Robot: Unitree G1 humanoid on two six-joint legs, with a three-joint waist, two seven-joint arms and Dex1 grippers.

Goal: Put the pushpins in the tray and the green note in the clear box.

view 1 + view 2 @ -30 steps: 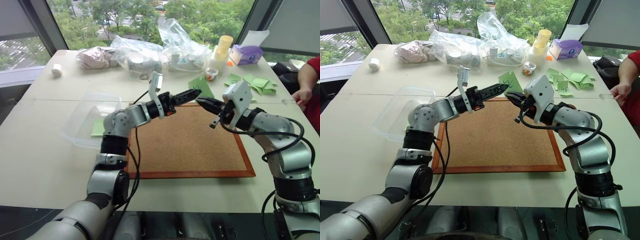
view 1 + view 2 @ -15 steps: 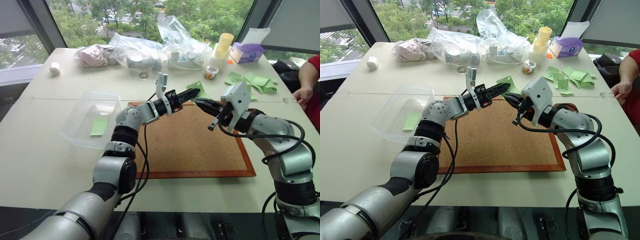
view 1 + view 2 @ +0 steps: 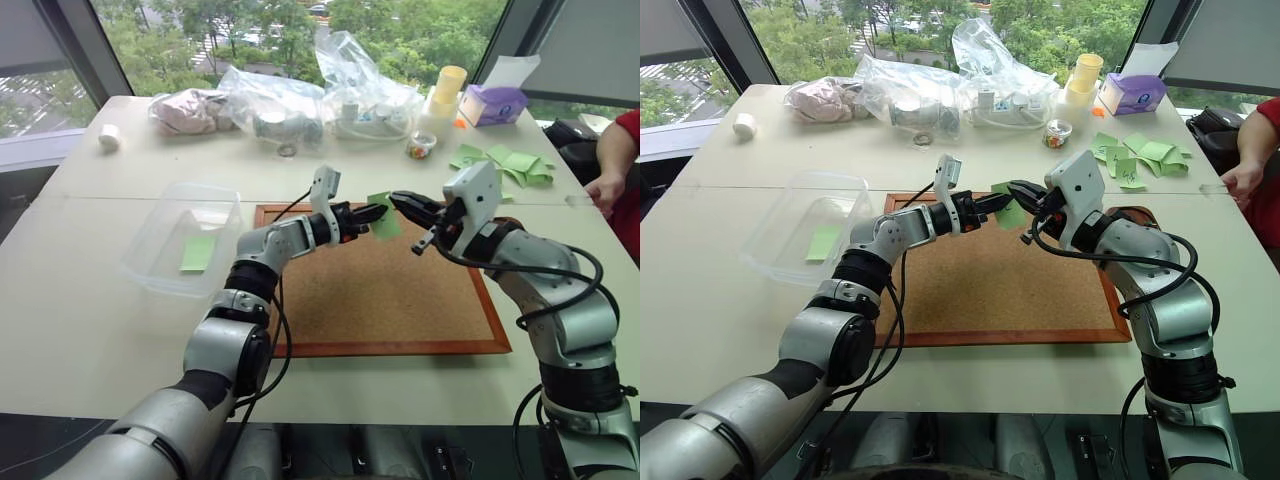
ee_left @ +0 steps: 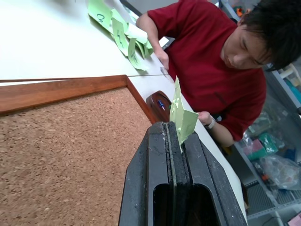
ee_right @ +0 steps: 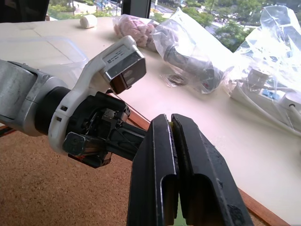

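1. Both pairs of fingers were clenched: your left gripper pinched the green note above the corkboard; your right gripper sat pressed together just beside it, and whether it also touched the paper could not be told.
2. You had a pale table by tall windows, with crinkled plastic bags, a tissue box and stacked yellow cups along its far edge.
3. Your clear box stood left of the corkboard with a green paper inside.
4. Loose green papers lay near a person's hand.
5. Your left wrist view added the dark reddish-brown tray just past the corkboard's corner, pins inside, and the person in a red shirt.
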